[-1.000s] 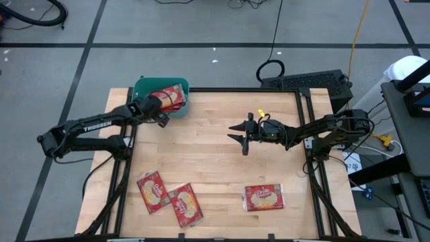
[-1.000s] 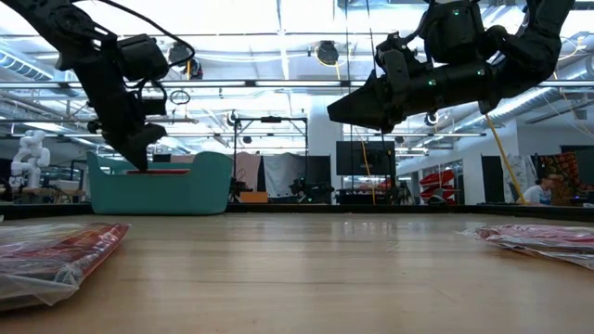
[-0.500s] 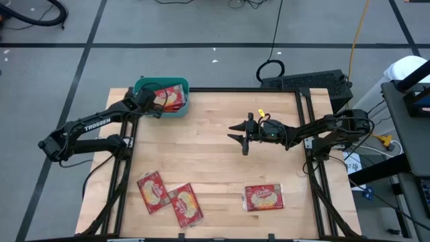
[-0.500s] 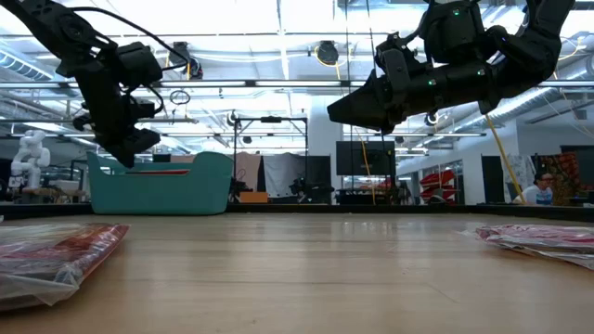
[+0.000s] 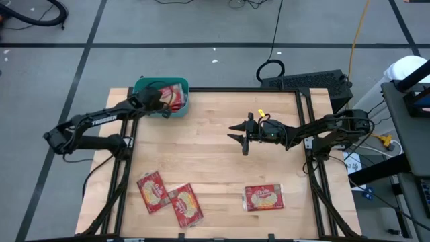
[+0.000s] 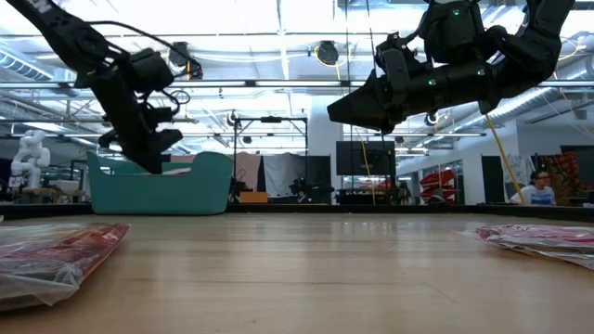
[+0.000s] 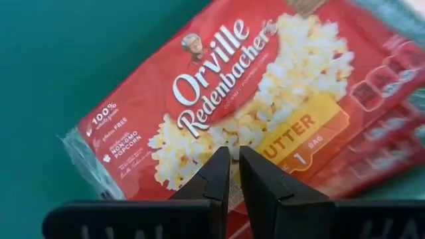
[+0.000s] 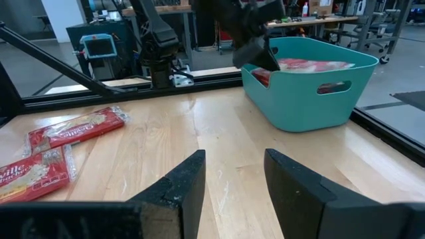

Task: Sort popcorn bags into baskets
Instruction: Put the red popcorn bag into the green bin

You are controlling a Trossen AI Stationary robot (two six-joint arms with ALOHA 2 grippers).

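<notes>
— Since a second ago, your left end effector (image 5: pixel 165 105) has shifted along the teal basket (image 5: pixel 143 86) and now hangs over its near edge, fingers (image 7: pixel 222 178) pinched together on a popcorn bag.

— And the bags inside?

— You can see red popcorn bags (image 5: pixel 175 96) lying stacked in the basket; in the left wrist view the top bag (image 7: pixel 252 93) lies face up in the grip of the fingertips.

— Where is your other arm?

— Your right end effector (image 5: pixel 240 138) hovers above the middle of the counter (image 5: pixel 215 168), unchanged, its fingers (image 8: pixel 179 182) parted and holding nothing.

— What remains outside?

— Three bags lie flat on the counter's near side: two overlapping (image 5: pixel 169 197) at the left, one alone (image 5: pixel 263 197) toward the right, well apart from the basket.
</notes>
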